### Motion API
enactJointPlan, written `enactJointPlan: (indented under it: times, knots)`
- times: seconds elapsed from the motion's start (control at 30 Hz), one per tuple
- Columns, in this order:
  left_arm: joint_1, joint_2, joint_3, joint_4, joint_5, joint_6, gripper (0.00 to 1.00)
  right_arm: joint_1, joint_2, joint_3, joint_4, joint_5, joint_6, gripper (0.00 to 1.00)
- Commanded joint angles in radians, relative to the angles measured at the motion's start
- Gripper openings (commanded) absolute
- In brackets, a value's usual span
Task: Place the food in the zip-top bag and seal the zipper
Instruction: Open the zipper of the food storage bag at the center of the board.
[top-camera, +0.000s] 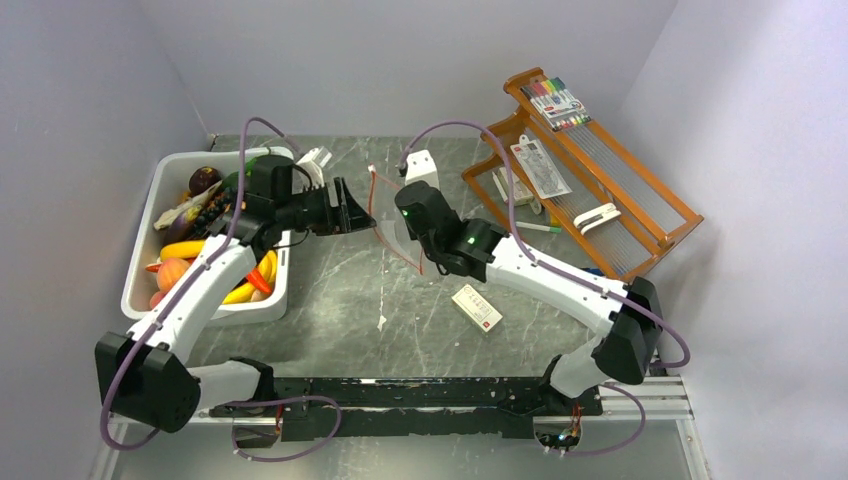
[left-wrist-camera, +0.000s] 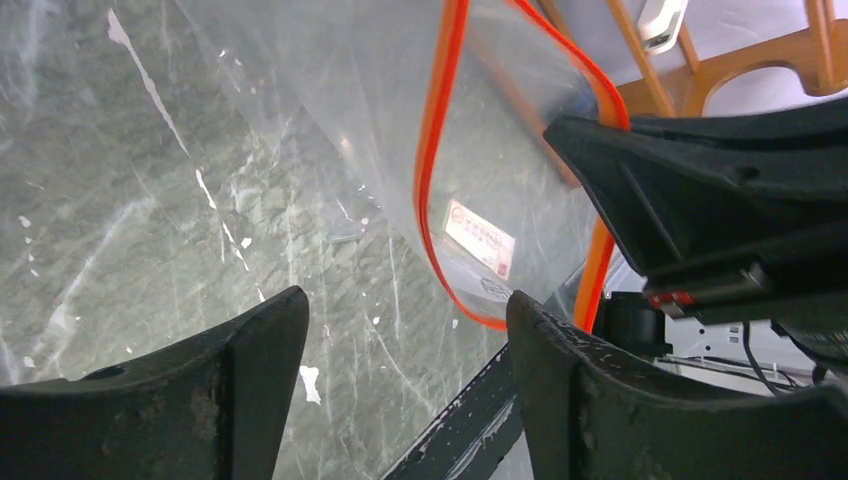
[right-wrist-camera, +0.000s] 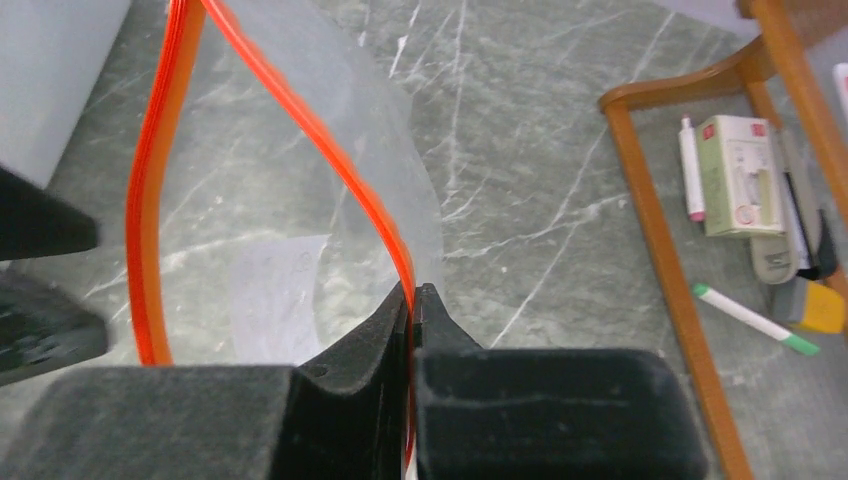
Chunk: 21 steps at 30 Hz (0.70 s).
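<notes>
- While the right gripper (right-wrist-camera: 413, 292) pinches one lip of the zip-top bag (right-wrist-camera: 280, 250), its jaws pressed tight on the zipper (right-wrist-camera: 150, 200), the pouch stands at mid-table between the two arms. Its mouth is bowed into an open loop. Whether its bottom rests on the table (top-camera: 340, 300) I cannot tell.
- Nothing shows inside the clear film. Through it I see only the marble surface and the small white-and-red box (top-camera: 476, 307) lying beyond, so I judge that no food is bagged yet.
- All the food (top-camera: 200, 215) I can see, the yellow banana (top-camera: 185, 248) among it, sits in the white tub (top-camera: 140, 260) at the left side, apart from the bag.
- The left gripper (left-wrist-camera: 405, 305) stands just beside the bag's mouth with its jaws spread and nothing between them. It holds neither food nor plastic.
- Done, by my reading: the bag is gripped by one lip and its mouth is open.
- Left to do: fetch the pieces from the tub, drop them through the mouth, then press the zipper closed along its whole length.
- The wooden rack (top-camera: 640, 215) with the markers, at the right, plays no part.
</notes>
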Motion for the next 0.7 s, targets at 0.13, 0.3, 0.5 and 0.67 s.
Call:
enactJointPlan:
  times: [0.13,0.3,0.5,0.67]
  knots:
    - [-0.006,-0.133,0.093,-0.128,-0.189,0.023,0.96,-0.029,-0.016,0.102,-0.085,0.039,-0.111,0.0]
    - [-0.003,-0.161,0.119,-0.216,-0.39,0.036,1.0,-0.029,-0.018,0.138,-0.152,0.08,-0.151,0.0]
    - [0.006,-0.141,0.146,-0.309,-0.595,0.034,0.96,-0.029,-0.002,0.092,-0.106,-0.016,-0.123,0.0]
    - [0.09,-0.13,0.148,-0.343,-0.628,0.03,0.91,-0.029,0.012,0.005,-0.011,-0.159,-0.075,0.0]
